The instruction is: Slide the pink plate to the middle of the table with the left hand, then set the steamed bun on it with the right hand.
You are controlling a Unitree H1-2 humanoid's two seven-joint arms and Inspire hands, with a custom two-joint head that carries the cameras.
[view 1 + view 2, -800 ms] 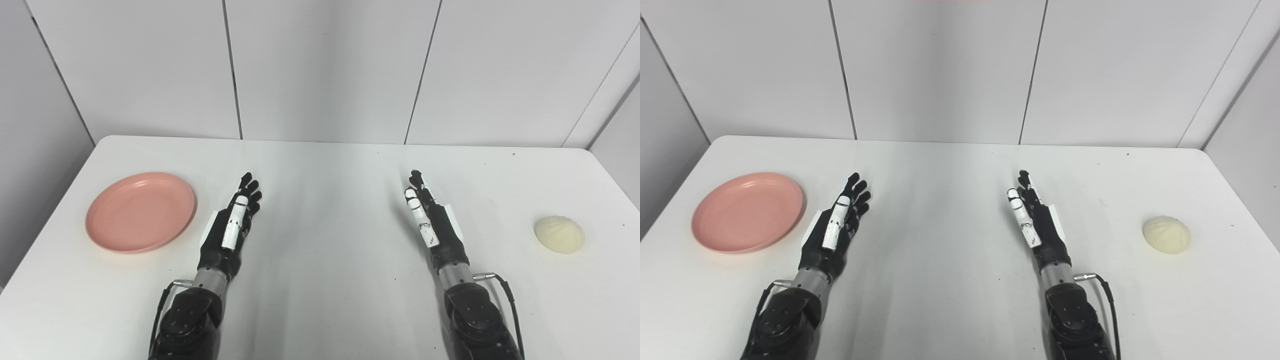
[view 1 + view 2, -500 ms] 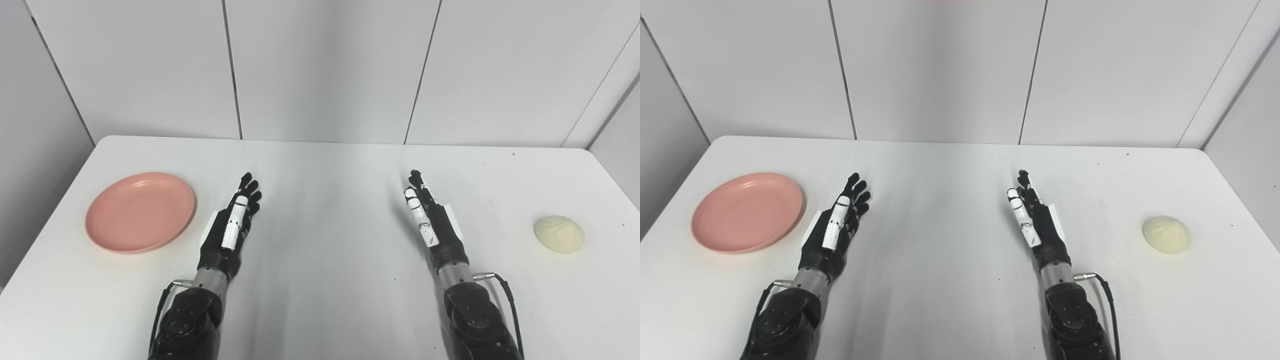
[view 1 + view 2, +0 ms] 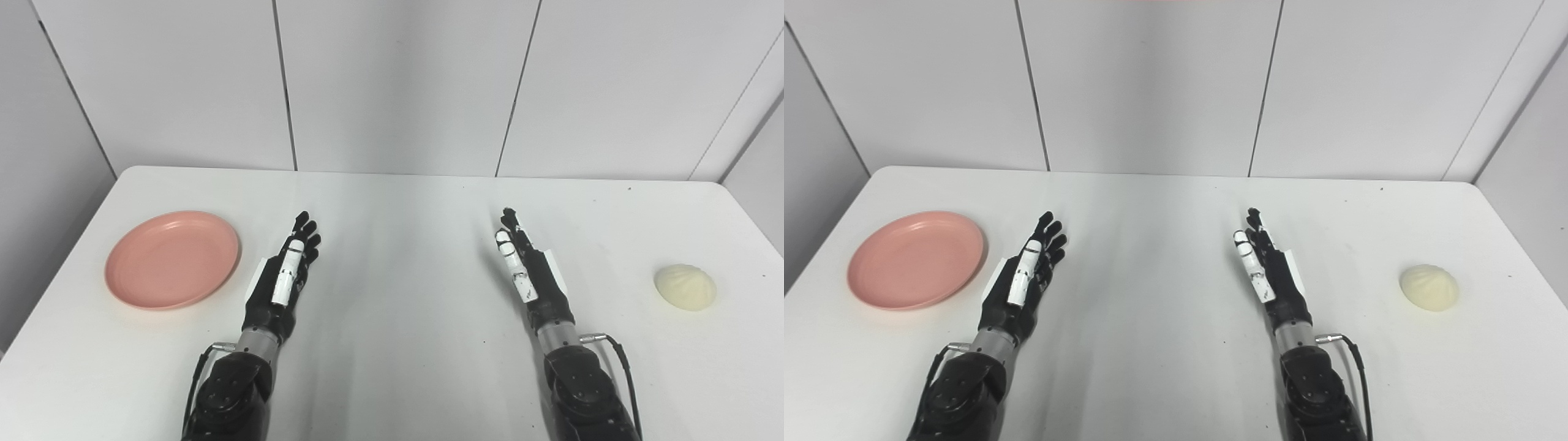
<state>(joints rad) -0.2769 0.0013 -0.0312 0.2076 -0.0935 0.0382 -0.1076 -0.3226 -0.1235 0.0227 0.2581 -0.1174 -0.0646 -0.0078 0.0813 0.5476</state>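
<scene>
- The pink plate sits flat over at about 9 o'clock on the white table, close to the left edge, with nothing on it.
- The left hand is just beside the plate's right rim, not touching it. Its fingers are stretched out straight and pointing toward 12 o'clock, and it's got hold of nothing.
- The steamed bun is way over at 3 o'clock, sitting on the table on its own near the right edge.
- The right hand is well apart from the bun, over toward the middle. Same deal: fingers out flat and straight, pointing up toward 12, empty.
- The middle of the table between the two hands is plain white surface.
</scene>
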